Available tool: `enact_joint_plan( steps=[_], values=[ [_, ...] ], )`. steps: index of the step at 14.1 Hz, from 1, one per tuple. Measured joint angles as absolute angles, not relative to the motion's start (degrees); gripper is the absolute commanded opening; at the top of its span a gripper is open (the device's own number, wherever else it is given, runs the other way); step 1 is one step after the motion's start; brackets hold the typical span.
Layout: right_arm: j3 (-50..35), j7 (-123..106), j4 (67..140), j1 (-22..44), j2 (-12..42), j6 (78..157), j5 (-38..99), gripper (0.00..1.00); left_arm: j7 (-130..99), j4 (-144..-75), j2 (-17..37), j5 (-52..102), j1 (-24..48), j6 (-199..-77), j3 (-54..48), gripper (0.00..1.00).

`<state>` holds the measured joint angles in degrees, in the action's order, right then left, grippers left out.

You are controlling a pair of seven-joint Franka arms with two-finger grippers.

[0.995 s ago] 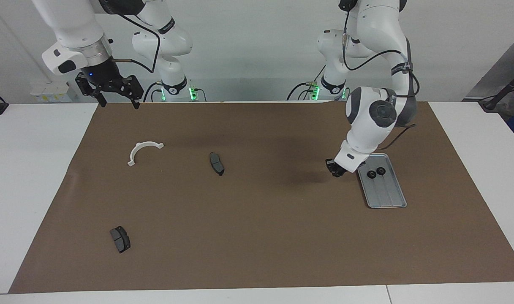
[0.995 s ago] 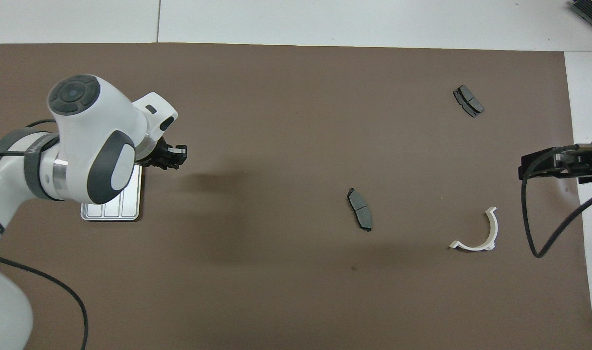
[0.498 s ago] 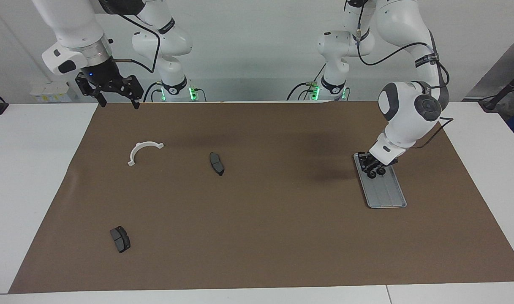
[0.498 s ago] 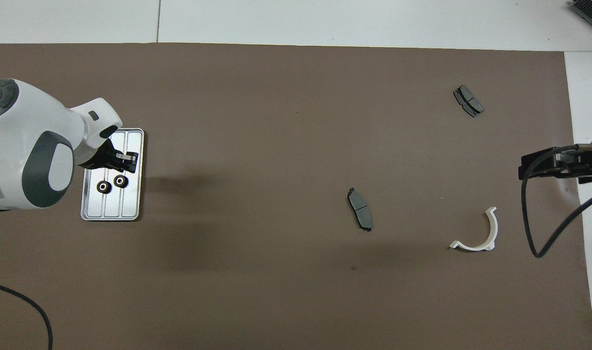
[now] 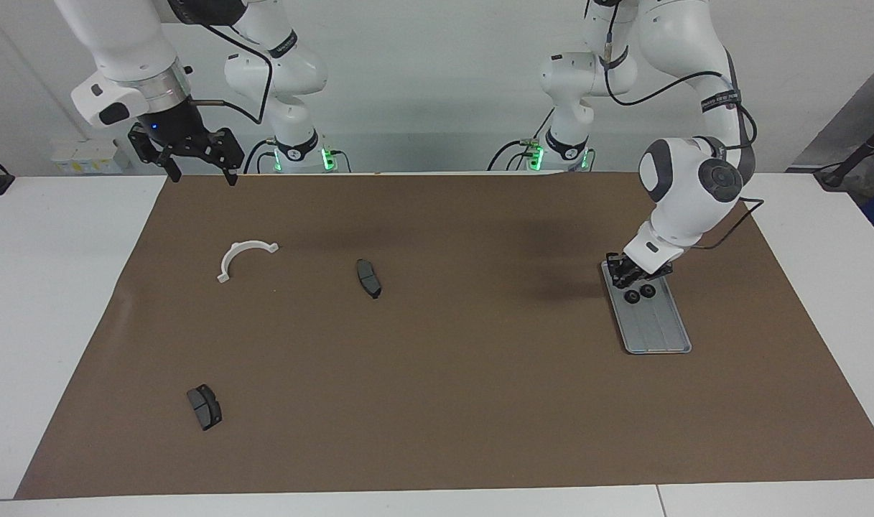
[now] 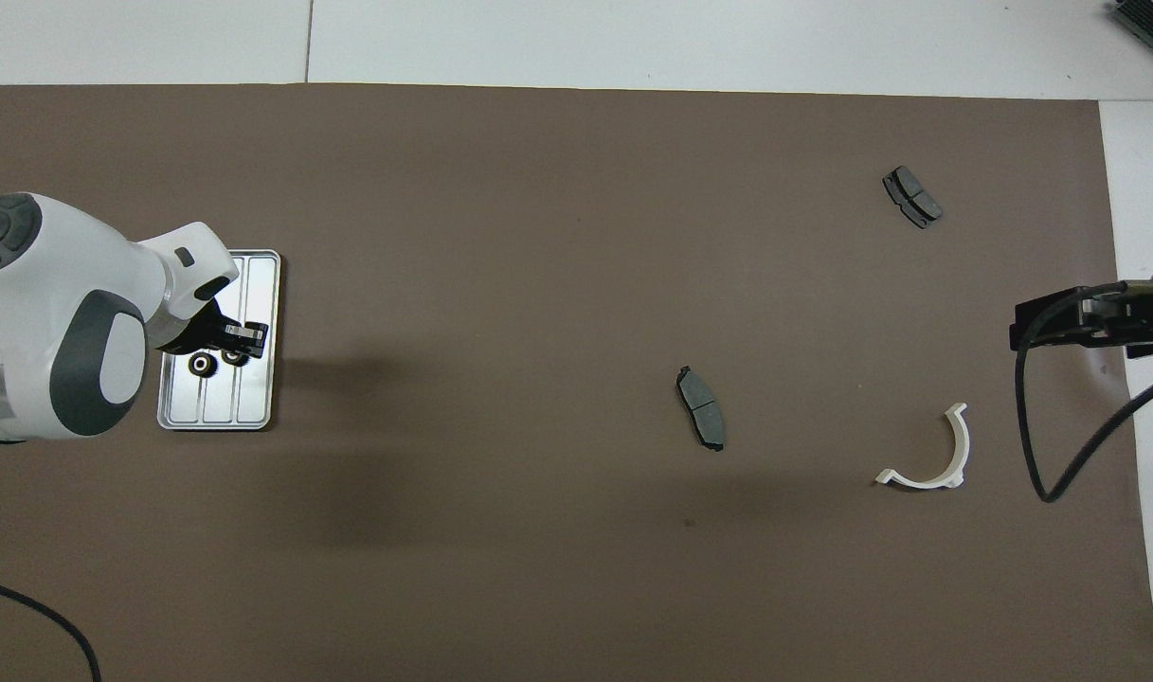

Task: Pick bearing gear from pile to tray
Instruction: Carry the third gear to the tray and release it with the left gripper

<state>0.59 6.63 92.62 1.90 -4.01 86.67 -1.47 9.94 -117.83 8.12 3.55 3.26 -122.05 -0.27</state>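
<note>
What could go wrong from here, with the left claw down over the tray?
1. The left claw hangs shut low over the tray, close to the two gears lying there; a careless move could knock them.
2. I cannot tell whether it carries a third gear; if so, a drop from there could land on those gears or bounce off the shallow rim.

The right claw waits open over the mat's edge.
</note>
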Motion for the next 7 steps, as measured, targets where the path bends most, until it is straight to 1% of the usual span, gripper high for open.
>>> enact_joint_plan(
  steps=[3,7],
  values=[
    [0.6,6.6,92.6,1.9,-4.0,86.7,-1.5,1.0,11.5,-120.4,7.0,3.6,1.8,-125.6,-0.2,0.0],
    [0.6,6.6,92.6,1.9,-4.0,86.7,-1.5,1.0,11.6,-121.3,7.7,3.6,1.3,-132.0,-0.2,0.0]
  ],
)
